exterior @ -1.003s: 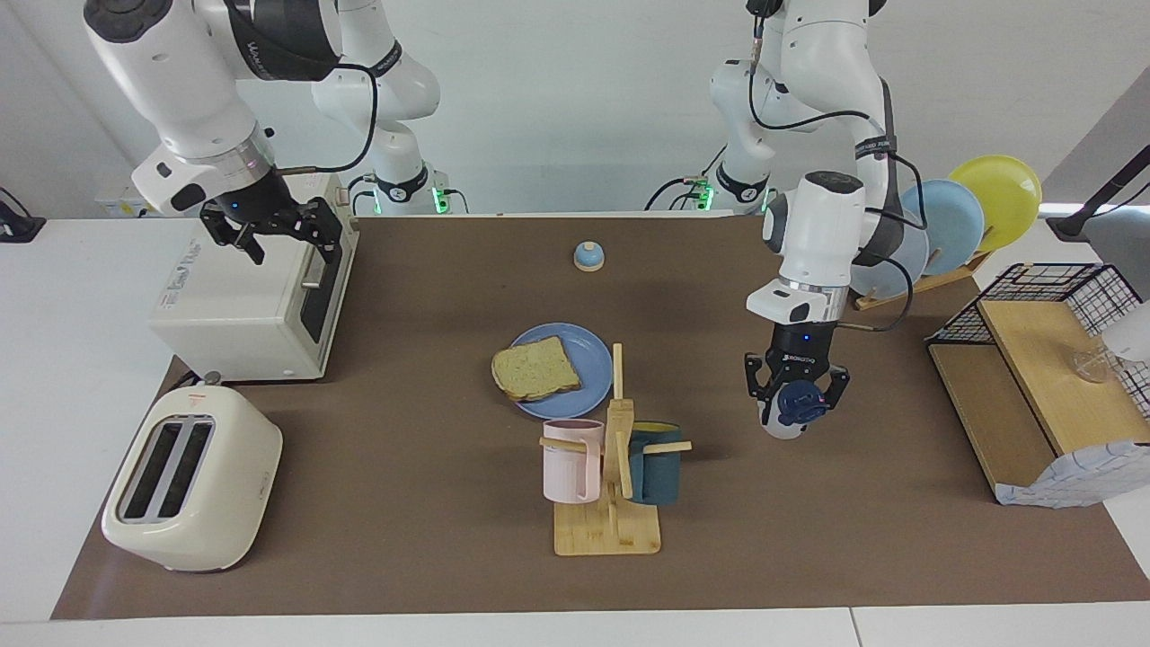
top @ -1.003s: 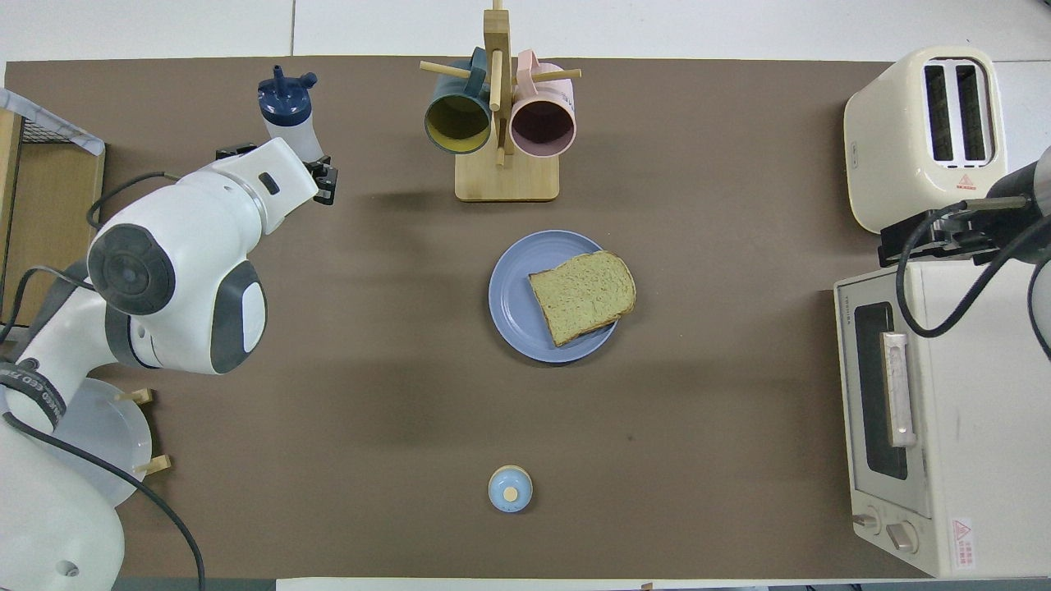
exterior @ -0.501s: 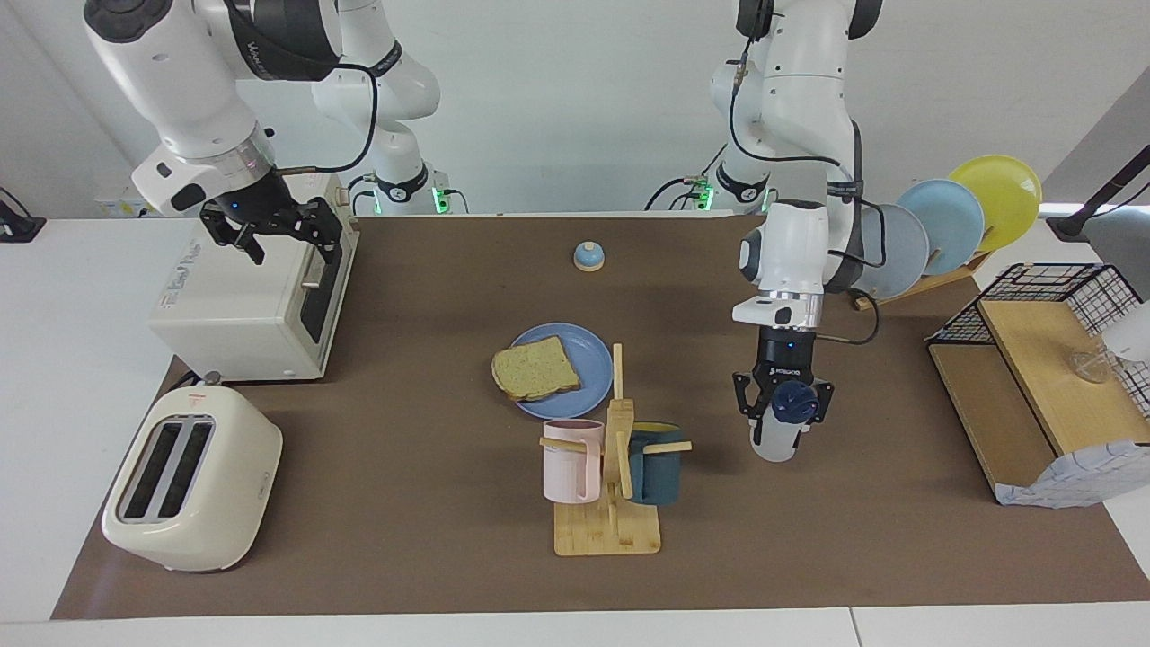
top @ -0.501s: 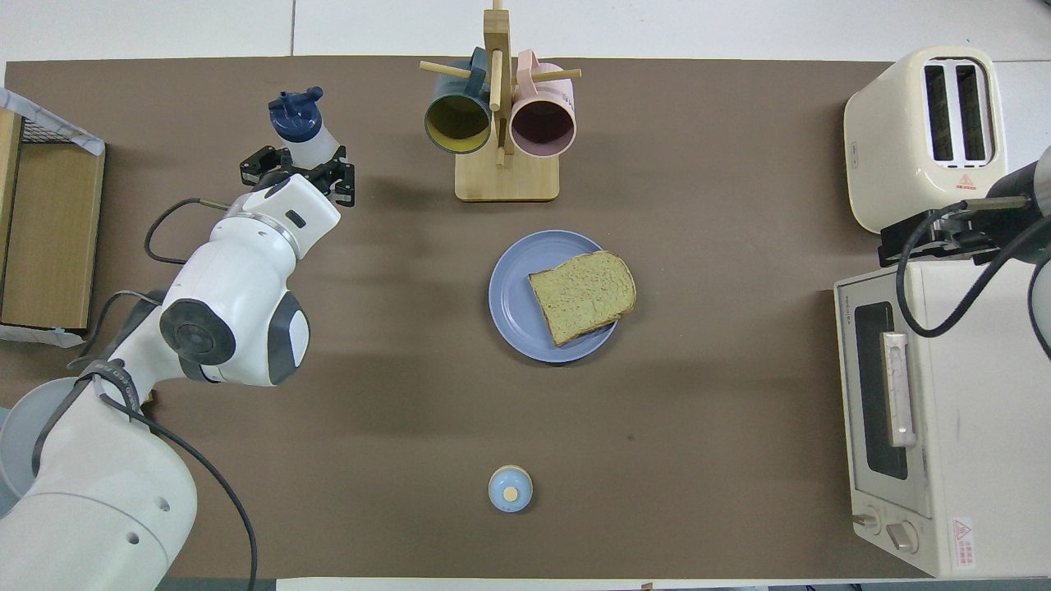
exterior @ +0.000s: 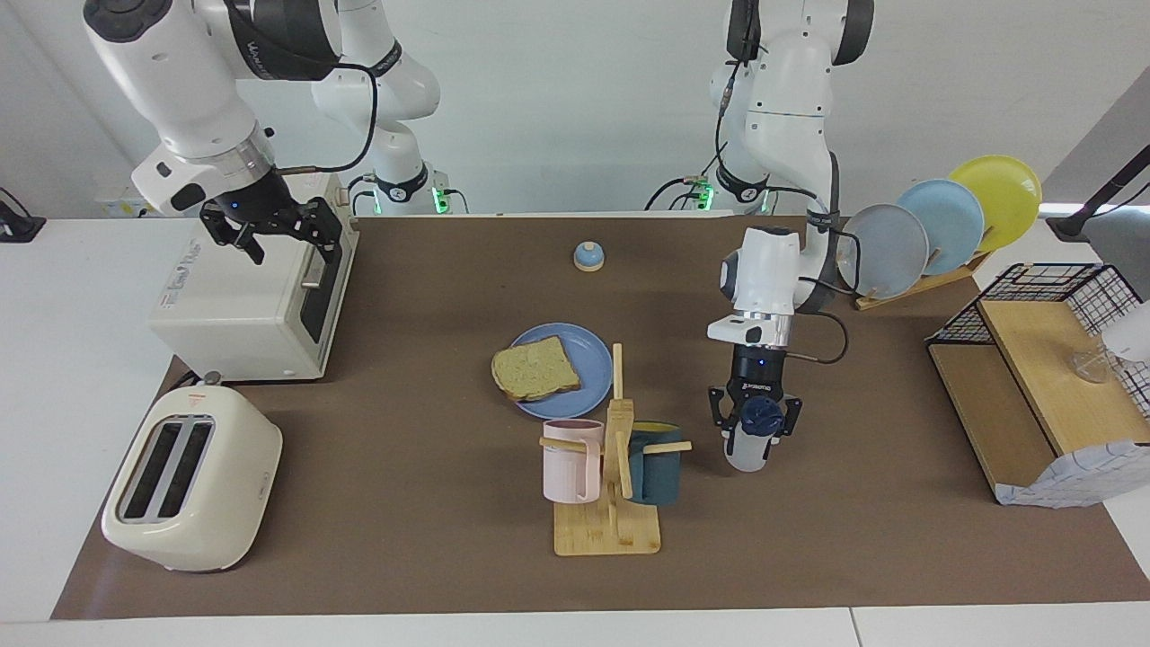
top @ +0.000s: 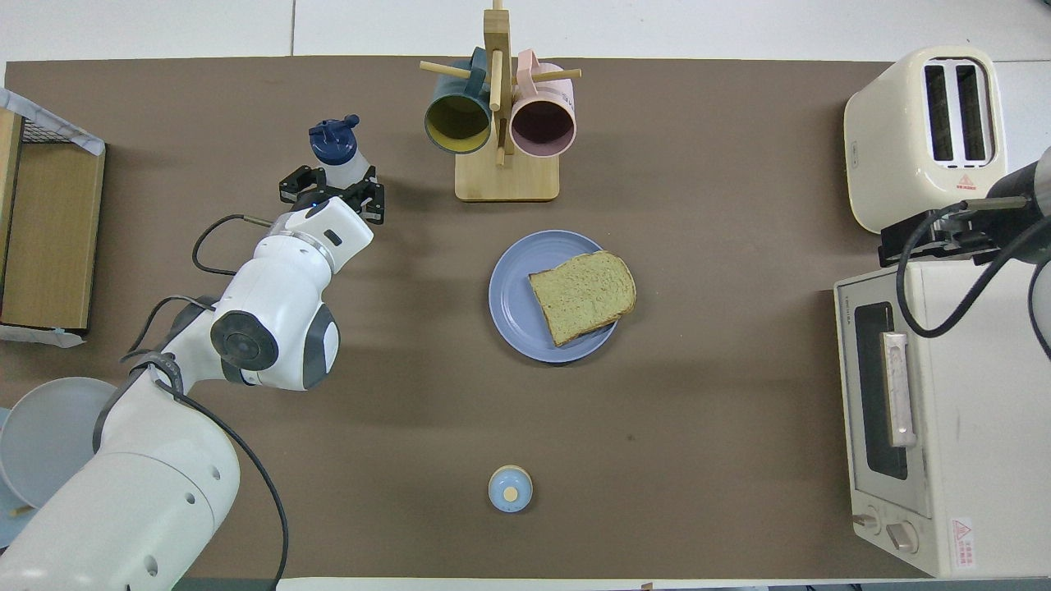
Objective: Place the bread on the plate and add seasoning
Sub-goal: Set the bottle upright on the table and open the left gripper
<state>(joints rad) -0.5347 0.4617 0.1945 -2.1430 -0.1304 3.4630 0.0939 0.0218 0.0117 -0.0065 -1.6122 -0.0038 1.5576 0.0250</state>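
Observation:
The bread (exterior: 535,368) (top: 583,295), a speckled tan slice, lies on the round blue plate (exterior: 579,395) (top: 511,300) at the table's middle, overhanging the rim on the right arm's side. My left gripper (exterior: 753,429) (top: 332,187) is shut on the seasoning (exterior: 748,452) (top: 336,153), a whitish squeeze bottle with a navy cap. The bottle hangs just above the mat beside the mug rack, toward the left arm's end. My right gripper (exterior: 274,235) (top: 932,238) waits open over the toaster oven.
A wooden mug rack (exterior: 609,503) (top: 506,168) with a pink and a teal mug stands between the bottle and the plate. A small blue bell (exterior: 588,257) sits near the robots. A toaster oven (exterior: 243,305), toaster (exterior: 189,481), plate rack (exterior: 934,229) and wire shelf (exterior: 1042,377) line the table's ends.
My left gripper has lowered the seasoning, and carried it a little sideways toward the mug rack and the plate. The right arm has not moved.

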